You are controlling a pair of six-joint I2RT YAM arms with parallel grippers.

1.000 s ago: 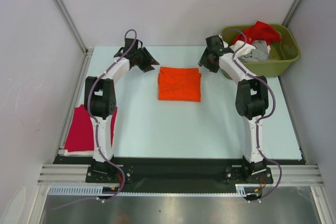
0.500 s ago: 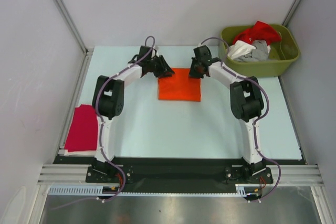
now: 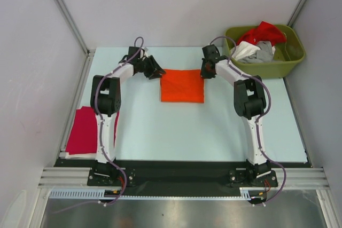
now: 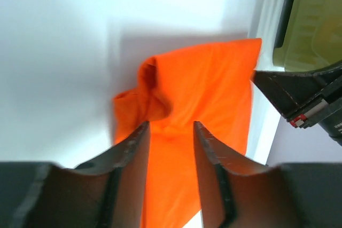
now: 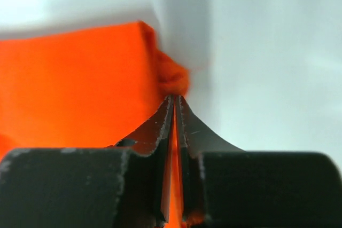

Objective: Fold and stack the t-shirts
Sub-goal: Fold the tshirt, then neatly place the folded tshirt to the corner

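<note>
Nearest, at the near-left edge of the counter [image 3: 160, 132], the magenta-red tee [image 3: 81, 132] lay flat, already folded by the look of it & partly behind the left arm. Farther back, mid-counter, lay the orange tee [image 3: 182, 85]: a tidy folded rectangle, smooth except for its two far corners, both puckered up. A sec before, both hands stood clear of it, the right one gaping; since then they'd closed in on its far edge. The right hand [image 5: 175, 100] was pinched tight on the far-right corner, w/ a sliver of orange between its fingers. The left hand [image 4: 170, 126] was at the far-left corner w/ jaws apart, the bunched corner just past its tips, nothing gripped. So the far edge had prob. just been tidied; the left was already backing away. Farthest, at the right, the olive bin [image 3: 293, 52] held a red tee [image 3: 264, 31], white tee [image 3: 245, 50] & grey tee [image 3: 263, 53], all crumpled, so most of the job remained.
</note>
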